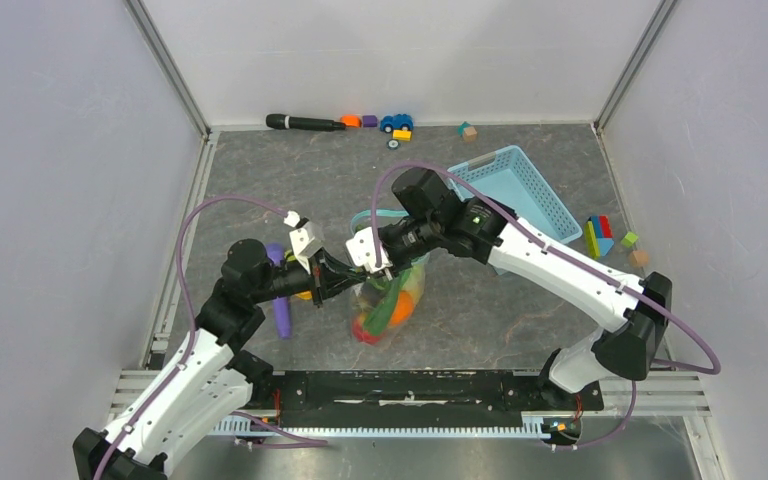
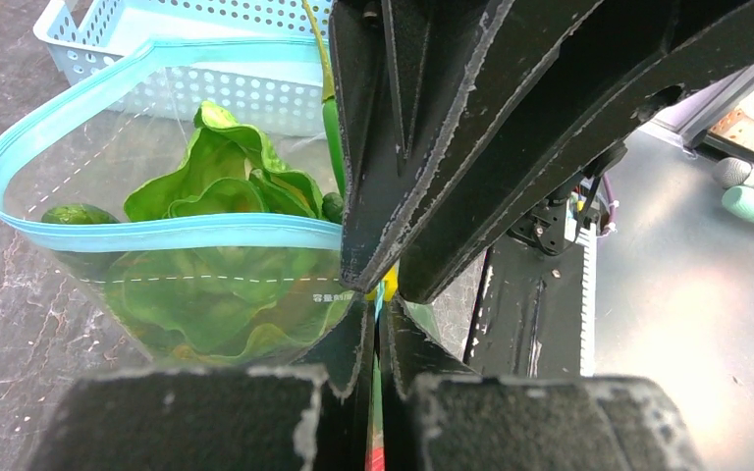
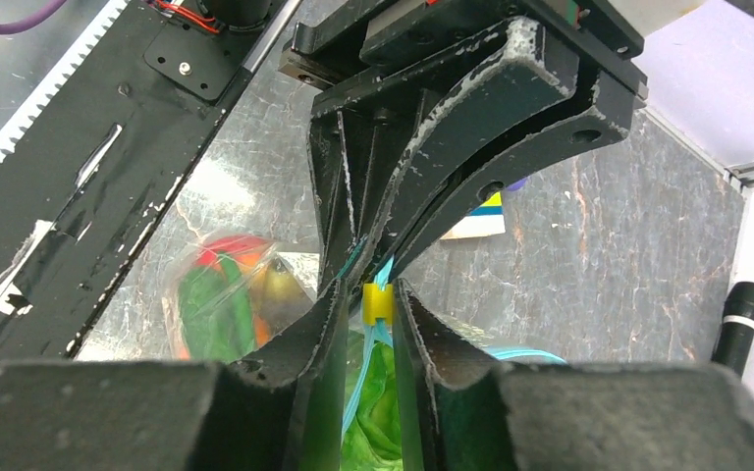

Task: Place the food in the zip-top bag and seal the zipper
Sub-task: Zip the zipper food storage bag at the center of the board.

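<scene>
The clear zip-top bag lies at table centre between both grippers, holding an orange fruit, a red fruit and green lettuce. A green pod lies at its mouth. The teal-blue zipper gapes in a wide loop. My left gripper is shut on the end of the zipper strip. My right gripper faces it tip to tip and is shut on the yellow slider. In the top view the left gripper and right gripper meet at the bag's upper edge.
A light-blue lattice basket stands just behind the bag. A purple stick lies under the left arm. Coloured blocks sit at the right, and a black microphone and toy car by the back wall.
</scene>
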Controlling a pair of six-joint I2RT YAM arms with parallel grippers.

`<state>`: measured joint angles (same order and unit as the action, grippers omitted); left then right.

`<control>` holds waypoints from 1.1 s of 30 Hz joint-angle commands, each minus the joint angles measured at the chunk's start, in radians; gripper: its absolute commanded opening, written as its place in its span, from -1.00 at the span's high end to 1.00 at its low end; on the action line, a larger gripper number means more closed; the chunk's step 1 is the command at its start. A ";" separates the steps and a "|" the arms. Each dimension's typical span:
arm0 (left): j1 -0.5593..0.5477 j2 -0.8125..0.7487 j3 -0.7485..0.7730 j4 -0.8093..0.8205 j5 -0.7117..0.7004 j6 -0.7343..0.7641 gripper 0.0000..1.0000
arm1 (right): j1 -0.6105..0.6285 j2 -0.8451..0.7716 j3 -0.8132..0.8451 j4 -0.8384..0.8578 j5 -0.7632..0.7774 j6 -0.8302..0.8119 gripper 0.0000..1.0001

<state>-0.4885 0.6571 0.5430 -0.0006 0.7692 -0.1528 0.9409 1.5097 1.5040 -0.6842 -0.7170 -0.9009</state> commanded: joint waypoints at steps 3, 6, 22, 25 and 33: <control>-0.006 -0.036 0.021 0.024 0.043 0.057 0.96 | 0.004 0.035 0.068 -0.042 0.058 0.009 0.45; -0.008 -0.039 0.023 0.021 0.041 0.062 0.96 | 0.006 0.052 0.085 -0.066 0.045 0.010 0.46; -0.009 -0.110 0.005 0.006 -0.006 0.090 0.96 | 0.007 0.043 0.076 -0.098 0.288 0.040 1.00; -0.009 -0.117 0.003 -0.026 -0.016 0.092 0.96 | 0.002 0.021 0.050 -0.093 0.398 0.040 1.00; -0.009 -0.116 0.007 -0.033 -0.036 0.093 0.96 | -0.025 -0.046 0.005 -0.078 0.511 0.049 1.00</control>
<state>-0.4911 0.5781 0.5289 -0.0734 0.6853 -0.0879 0.9756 1.5158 1.5352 -0.7311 -0.4564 -0.8577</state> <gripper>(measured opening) 0.035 0.022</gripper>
